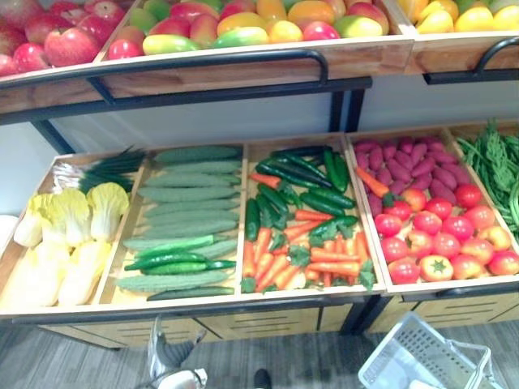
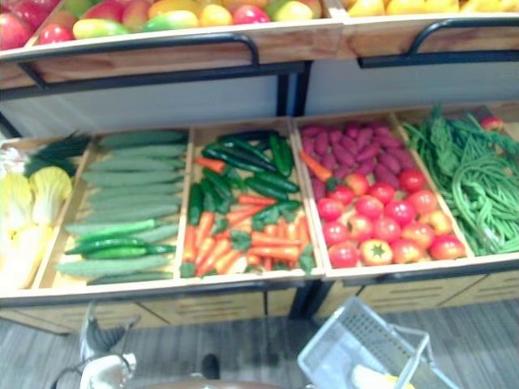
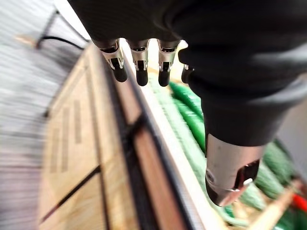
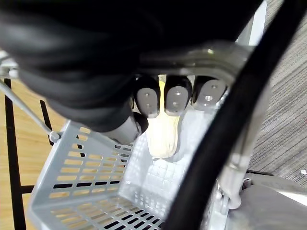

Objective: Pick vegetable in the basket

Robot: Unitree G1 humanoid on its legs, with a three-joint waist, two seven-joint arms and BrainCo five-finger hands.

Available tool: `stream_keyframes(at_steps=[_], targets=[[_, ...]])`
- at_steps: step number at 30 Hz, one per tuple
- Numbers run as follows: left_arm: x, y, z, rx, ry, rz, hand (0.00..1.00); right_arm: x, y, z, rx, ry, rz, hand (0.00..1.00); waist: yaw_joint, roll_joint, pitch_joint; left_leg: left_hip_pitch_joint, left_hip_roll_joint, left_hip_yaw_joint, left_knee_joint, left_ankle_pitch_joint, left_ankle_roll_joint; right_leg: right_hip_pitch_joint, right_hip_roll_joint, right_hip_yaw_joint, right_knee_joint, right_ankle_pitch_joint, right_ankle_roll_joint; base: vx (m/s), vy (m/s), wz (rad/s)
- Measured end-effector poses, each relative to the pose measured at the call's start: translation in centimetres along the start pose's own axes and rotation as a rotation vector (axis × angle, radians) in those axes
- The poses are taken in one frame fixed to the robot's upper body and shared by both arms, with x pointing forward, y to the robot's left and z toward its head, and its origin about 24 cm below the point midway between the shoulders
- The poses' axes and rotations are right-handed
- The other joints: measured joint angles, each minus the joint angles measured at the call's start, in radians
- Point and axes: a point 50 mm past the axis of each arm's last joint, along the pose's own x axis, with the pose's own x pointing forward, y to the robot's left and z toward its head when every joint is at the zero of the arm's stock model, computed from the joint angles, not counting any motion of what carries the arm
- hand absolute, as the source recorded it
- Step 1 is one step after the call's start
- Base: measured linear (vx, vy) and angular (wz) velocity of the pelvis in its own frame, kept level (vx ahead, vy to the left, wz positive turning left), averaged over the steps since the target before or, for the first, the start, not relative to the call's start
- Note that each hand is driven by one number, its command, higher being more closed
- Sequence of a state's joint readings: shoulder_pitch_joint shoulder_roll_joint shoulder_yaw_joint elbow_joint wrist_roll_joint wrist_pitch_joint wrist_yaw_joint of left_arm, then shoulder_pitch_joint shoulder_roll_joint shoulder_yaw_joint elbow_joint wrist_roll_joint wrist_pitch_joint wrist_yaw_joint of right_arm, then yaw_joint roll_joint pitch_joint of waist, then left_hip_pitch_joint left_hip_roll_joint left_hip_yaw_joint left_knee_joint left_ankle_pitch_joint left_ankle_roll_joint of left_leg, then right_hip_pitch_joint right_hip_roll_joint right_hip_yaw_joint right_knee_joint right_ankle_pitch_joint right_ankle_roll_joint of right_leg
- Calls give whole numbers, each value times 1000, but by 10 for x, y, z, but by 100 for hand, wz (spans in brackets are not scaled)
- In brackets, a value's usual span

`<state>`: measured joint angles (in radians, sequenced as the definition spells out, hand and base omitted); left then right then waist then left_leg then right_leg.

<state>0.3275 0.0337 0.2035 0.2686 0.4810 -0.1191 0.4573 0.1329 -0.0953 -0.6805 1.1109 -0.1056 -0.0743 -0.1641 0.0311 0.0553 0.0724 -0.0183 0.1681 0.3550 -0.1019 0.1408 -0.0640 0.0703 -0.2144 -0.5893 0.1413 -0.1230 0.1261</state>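
A grey plastic basket (image 1: 422,356) hangs low in front of the stand at the right. In the right wrist view my right hand (image 4: 175,98) is curled round the basket's metal handle (image 4: 211,57), and a pale yellow vegetable (image 4: 163,136) lies on the basket's floor. My left hand (image 3: 230,86) hovers with straight fingers and holds nothing, just off the front edge of the cucumber crate (image 3: 144,158). From the head, that hand (image 1: 172,356) shows low at the front left, below the green cucumbers (image 1: 174,263).
The wooden stand holds crates of pale cabbages (image 1: 65,235), carrots with dark peppers (image 1: 304,243), tomatoes (image 1: 438,239) with purple roots behind, and green beans (image 2: 478,182). An upper shelf of fruit (image 1: 235,28) with a black rail overhangs the back.
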Motion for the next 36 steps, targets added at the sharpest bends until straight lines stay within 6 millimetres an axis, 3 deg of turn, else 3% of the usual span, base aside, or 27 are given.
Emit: stream_keyframes(at_steps=[5, 10, 13, 19, 36], targets=[[6, 0, 69, 120, -457, -68, 0, -1, 4, 0, -56, -14, 29, 100, -4, -7, -32, 24, 10, 52, 0, -13, -21, -20, 9, 65, -2, 9, 0, 97, -30, -32], [4, -2, 114, 118, -705, -91, 0, -1, 6, -1, -67, -11, 47, 100, -16, -7, -44, 29, 23, 70, 1, -17, -29, -31, 26, 92, -9, 12, -3, 115, -51, -18], [4, -4, 130, 126, -803, -120, 0, -1, 8, 1, -76, -16, 59, 100, -29, -8, -44, 32, 25, 71, 3, -17, -29, -24, 32, 97, -20, 12, -3, 91, -33, -5], [3, -13, 148, 167, -908, -211, 0, -1, 13, 3, -90, -22, 76, 100, -35, -18, -44, 47, 26, 76, 2, -20, -33, -10, 37, 105, -35, 12, -3, 35, -15, -4], [-2, -26, 141, 237, -914, -346, 0, -1, 17, 4, -94, -22, 103, 100, -54, -25, -44, 73, 30, 101, 2, -39, -51, -7, 41, 137, -38, 12, -3, 8, 0, -5]])
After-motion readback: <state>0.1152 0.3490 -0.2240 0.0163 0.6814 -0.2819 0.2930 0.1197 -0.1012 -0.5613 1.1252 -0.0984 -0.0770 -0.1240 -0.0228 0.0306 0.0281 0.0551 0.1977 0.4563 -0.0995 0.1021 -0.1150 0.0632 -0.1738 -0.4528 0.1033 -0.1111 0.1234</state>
